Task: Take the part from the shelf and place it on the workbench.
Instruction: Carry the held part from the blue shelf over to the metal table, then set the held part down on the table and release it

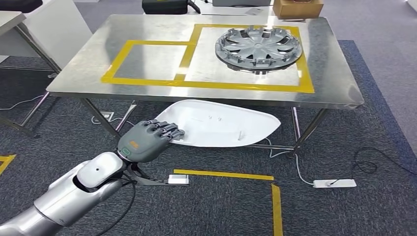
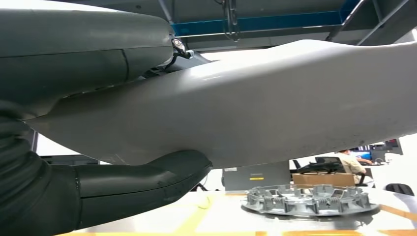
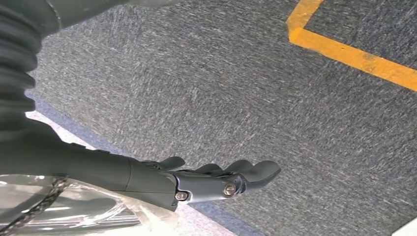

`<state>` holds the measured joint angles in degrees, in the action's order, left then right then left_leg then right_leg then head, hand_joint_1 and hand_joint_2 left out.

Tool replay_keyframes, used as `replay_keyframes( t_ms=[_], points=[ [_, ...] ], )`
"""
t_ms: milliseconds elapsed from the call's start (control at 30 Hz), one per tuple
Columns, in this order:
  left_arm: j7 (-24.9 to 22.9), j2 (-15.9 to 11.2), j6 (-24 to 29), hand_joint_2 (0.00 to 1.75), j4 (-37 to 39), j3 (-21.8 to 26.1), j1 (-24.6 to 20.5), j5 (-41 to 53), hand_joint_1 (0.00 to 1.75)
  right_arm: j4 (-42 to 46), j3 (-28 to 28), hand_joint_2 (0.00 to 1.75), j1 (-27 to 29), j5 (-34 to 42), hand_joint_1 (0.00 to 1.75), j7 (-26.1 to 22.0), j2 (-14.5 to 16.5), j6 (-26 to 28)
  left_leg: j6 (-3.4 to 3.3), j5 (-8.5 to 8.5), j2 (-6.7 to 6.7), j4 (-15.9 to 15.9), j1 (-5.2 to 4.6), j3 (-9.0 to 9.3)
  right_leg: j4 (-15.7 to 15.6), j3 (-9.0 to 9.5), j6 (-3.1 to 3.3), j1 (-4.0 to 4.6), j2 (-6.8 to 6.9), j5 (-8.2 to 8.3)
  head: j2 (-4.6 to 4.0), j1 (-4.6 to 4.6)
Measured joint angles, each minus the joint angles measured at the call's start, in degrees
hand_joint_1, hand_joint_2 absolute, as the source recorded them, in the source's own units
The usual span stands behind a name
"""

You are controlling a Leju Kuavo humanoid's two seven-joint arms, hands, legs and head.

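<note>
My left hand [image 1: 147,140] grips one end of a white, smooth, elongated part [image 1: 221,124], held level in front of the near edge of the steel workbench [image 1: 74,78]. In the left wrist view the white part [image 2: 275,108] sits pinched between my thumb [image 2: 142,182] and the fingers above it. A grey wheel cover [image 1: 258,48] lies on the bench inside the right yellow-taped square, and the wheel cover [image 2: 307,199] also appears beyond the part. My right hand [image 3: 206,182] hangs over the carpet, its fingers loosely extended and holding nothing.
Yellow tape marks two squares on the bench; the left square [image 1: 147,61] is bare. Cables and a white power strip [image 1: 334,183] lie on the grey carpet under the bench. Yellow floor tape [image 1: 223,175] runs nearby. A cardboard box [image 1: 297,7] stands beyond the bench.
</note>
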<state>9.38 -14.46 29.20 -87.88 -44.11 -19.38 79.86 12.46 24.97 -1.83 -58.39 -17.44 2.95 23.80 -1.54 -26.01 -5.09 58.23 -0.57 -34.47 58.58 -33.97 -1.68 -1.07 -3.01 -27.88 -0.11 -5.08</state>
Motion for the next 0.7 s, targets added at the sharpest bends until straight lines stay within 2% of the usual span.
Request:
replay_keyframes(
  t_ms=[700],
  points=[
    [-0.1, 1.3, 0.3, 1.75, 0.5, -0.2, -0.1, 0.4, 1.75, 0.0, 0.4, 1.75, -0.1, -1.2, 0.00, 0.0, -1.0, -0.4, 0.07, -0.04, -0.01, 0.1, -0.17, -0.03, -0.3, 0.29, -0.08, -0.18, 0.03, 0.05, 0.00, 0.01]
  ],
)
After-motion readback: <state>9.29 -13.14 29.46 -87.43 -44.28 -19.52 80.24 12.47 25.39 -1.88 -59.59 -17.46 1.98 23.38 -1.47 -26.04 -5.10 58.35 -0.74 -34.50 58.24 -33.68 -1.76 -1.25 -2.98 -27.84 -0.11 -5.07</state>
